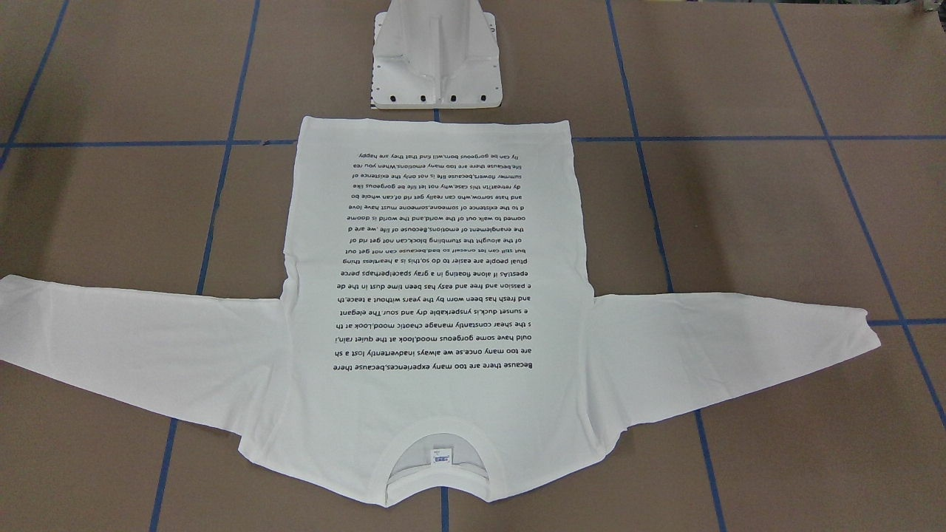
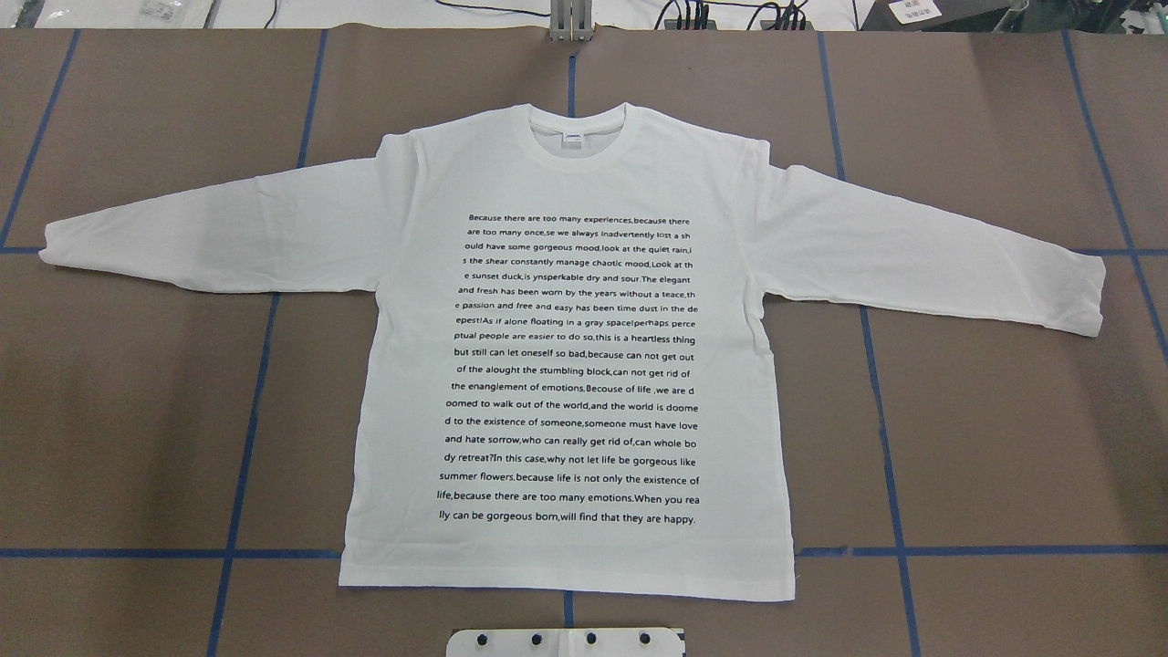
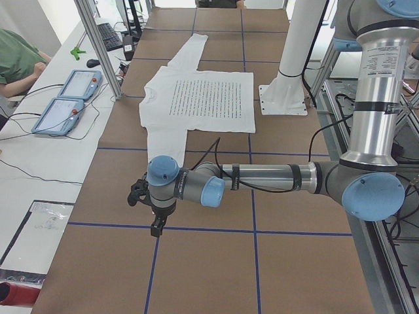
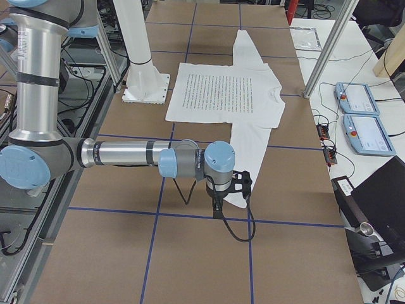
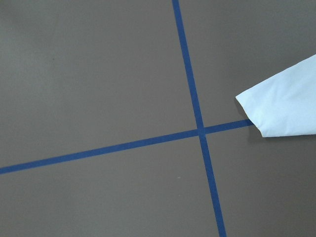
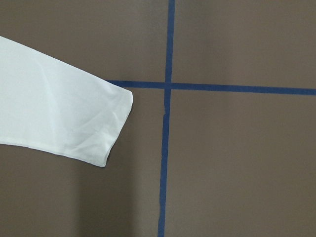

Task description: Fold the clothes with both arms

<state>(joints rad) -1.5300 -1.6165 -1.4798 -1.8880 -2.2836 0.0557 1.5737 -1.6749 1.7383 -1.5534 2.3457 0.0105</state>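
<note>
Shirt [image 2: 566, 365] spread flat on brown bench [image 2: 1004, 456], print up, sleeves [image 2: 210, 228] out; first line reads "Because there are too many experiences,because there"; left claw [image 3: 156, 227] and right claw [image 4: 218, 210] near the cuffs [image 6: 113, 128], opening cannot be told

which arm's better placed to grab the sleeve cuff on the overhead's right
Right. The right gripper hangs by that cuff, seen in its wrist view; the left gripper is by the other cuff.
</note>
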